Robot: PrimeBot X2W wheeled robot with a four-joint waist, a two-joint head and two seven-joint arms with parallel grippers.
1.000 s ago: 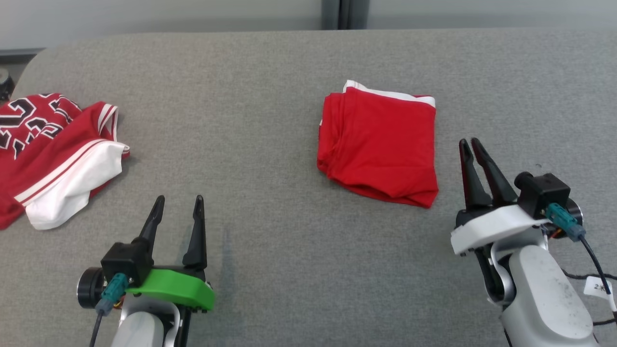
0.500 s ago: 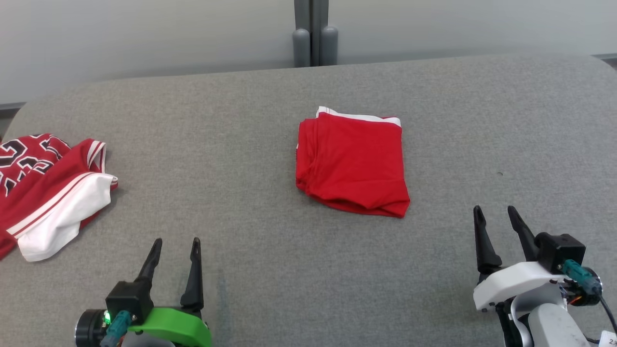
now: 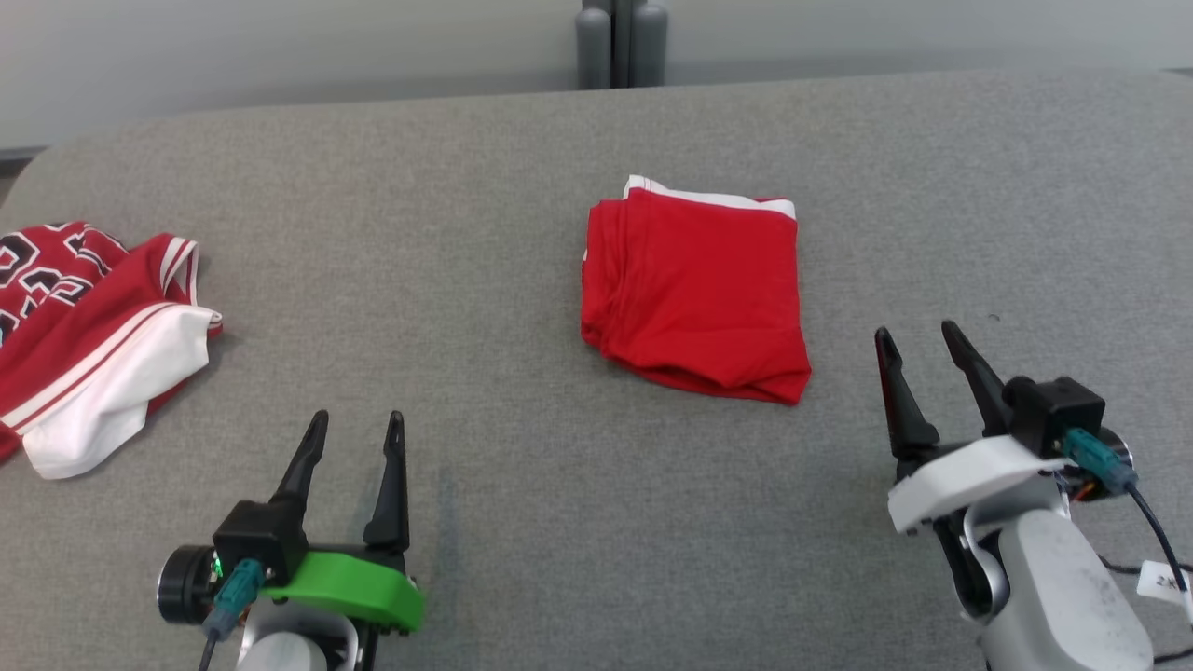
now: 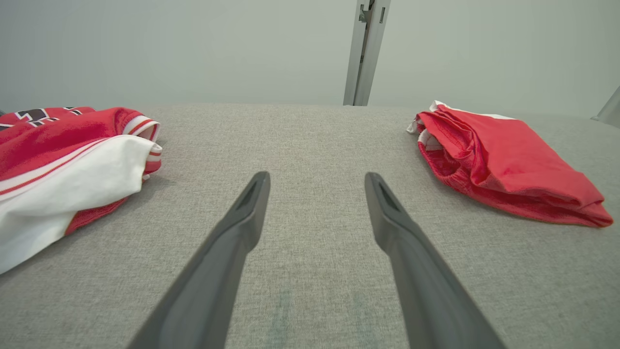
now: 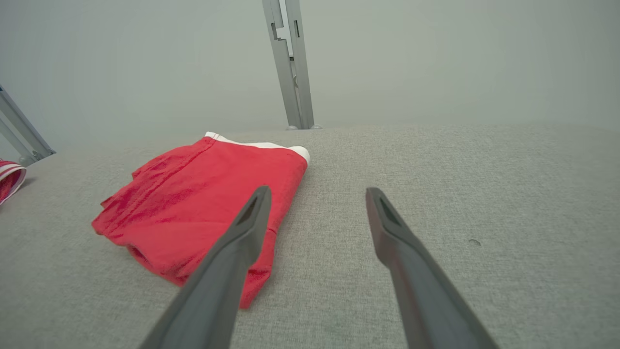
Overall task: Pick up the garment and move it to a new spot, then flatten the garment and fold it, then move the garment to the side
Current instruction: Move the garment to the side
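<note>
The garment (image 3: pixel 697 287) is a red cloth with a white band at its far edge, folded into a neat square on the grey table (image 3: pixel 485 280). It also lies at the right of the left wrist view (image 4: pixel 503 162) and left of centre in the right wrist view (image 5: pixel 203 198). My right gripper (image 3: pixel 918 331) hovers just right of its near corner, open, nothing between its fingers. My left gripper (image 3: pixel 357 422) stands open near the front left, well apart from the garment.
A crumpled red and white jersey (image 3: pixel 89 326) with black lettering lies at the table's left edge, also seen in the left wrist view (image 4: pixel 63 160). A grey post (image 3: pixel 620 42) rises behind the table's far edge. Bare grey cloth lies between the two garments.
My right gripper has gone from partly closed to open and now sits back from the folded garment. The head camera has shifted. The garment itself lies as before.
</note>
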